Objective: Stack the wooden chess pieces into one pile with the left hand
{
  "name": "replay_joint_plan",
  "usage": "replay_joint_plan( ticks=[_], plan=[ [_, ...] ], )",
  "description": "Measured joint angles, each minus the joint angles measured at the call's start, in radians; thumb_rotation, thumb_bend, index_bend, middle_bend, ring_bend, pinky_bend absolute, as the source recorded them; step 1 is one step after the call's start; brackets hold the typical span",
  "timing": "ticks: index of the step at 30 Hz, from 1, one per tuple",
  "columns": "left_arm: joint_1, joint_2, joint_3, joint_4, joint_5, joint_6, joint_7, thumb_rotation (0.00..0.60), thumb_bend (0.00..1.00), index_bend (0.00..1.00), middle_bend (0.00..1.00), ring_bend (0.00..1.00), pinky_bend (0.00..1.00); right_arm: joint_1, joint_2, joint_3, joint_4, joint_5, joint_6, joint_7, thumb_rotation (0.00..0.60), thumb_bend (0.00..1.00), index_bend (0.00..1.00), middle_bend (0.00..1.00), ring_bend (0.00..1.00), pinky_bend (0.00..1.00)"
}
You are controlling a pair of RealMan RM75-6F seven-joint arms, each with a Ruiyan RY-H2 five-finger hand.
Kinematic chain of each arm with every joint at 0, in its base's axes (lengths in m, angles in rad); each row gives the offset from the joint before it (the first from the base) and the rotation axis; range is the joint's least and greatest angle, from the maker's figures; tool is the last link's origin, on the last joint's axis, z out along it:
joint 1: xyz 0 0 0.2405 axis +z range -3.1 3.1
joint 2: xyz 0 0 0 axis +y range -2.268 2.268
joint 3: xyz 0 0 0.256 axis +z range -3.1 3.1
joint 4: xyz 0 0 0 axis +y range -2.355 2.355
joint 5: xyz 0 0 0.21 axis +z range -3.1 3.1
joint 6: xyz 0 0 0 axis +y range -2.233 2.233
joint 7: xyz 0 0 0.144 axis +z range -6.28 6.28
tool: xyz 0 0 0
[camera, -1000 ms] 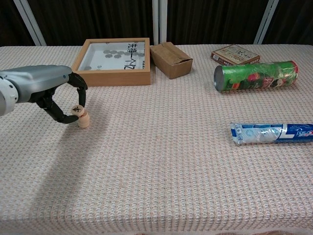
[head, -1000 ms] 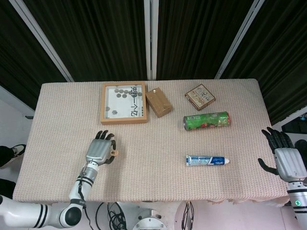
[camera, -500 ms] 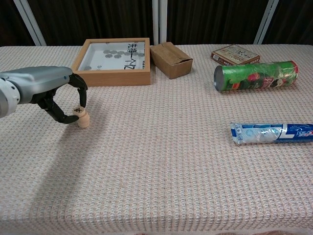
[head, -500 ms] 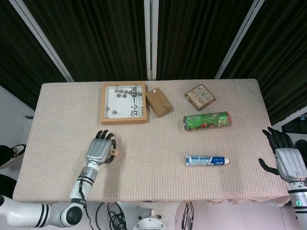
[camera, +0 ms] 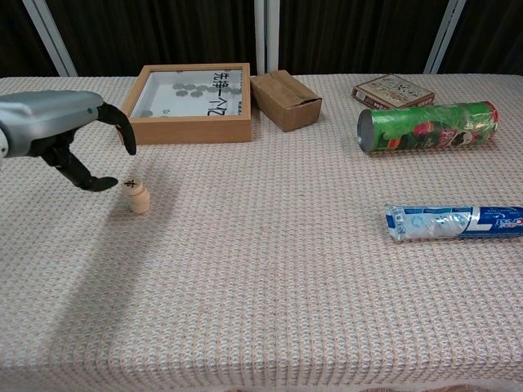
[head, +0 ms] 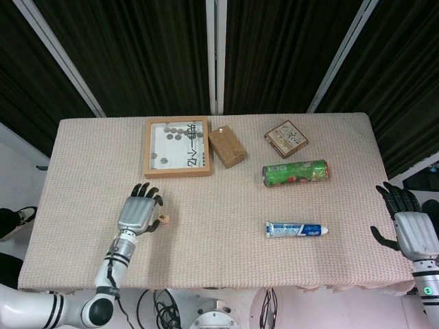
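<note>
A small pile of round wooden chess pieces (camera: 136,196) stands on the beige table cloth (camera: 270,245), with a black character on the top disc. In the head view the pile (head: 163,219) shows just right of my left hand (head: 137,215). In the chest view my left hand (camera: 69,135) hovers up and left of the pile, fingers apart, touching nothing. My right hand (head: 408,226) hangs off the table's right edge, fingers spread and empty.
A wooden frame tray (head: 177,147) with several grey discs lies at the back left, a cardboard box (head: 226,145) beside it. A small printed box (head: 285,138), a green can lying down (head: 295,172) and a toothpaste tube (head: 296,229) occupy the right half.
My left hand has let go of the top piece and pulled back up and to the left. The piece now sits on the pile. The right hand has not moved.
</note>
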Motion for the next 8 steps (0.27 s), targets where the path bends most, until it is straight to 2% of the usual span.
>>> replay_joint_plan(
  ticks=[3,6,8],
  plan=[
    [0.033,0.042,0.027,-0.027,0.073,0.047,-0.018,0.600,0.28,0.21,0.12,0.00,0.00,0.000,-0.001,0.000,0.001,-0.009,0.007,0.003,0.600,0.25,0.00,0.00,0.00,0.00],
    [0.076,0.079,0.068,-0.016,0.206,0.084,-0.082,0.600,0.13,0.12,0.09,0.00,0.00,-0.001,-0.007,0.002,0.004,-0.017,0.020,-0.002,0.600,0.24,0.00,0.00,0.00,0.00],
    [0.116,0.105,0.104,0.024,0.332,0.122,-0.158,0.600,0.02,0.07,0.08,0.00,0.00,-0.001,-0.011,0.003,0.005,-0.019,0.025,-0.012,0.600,0.24,0.00,0.00,0.00,0.00]
  ],
)
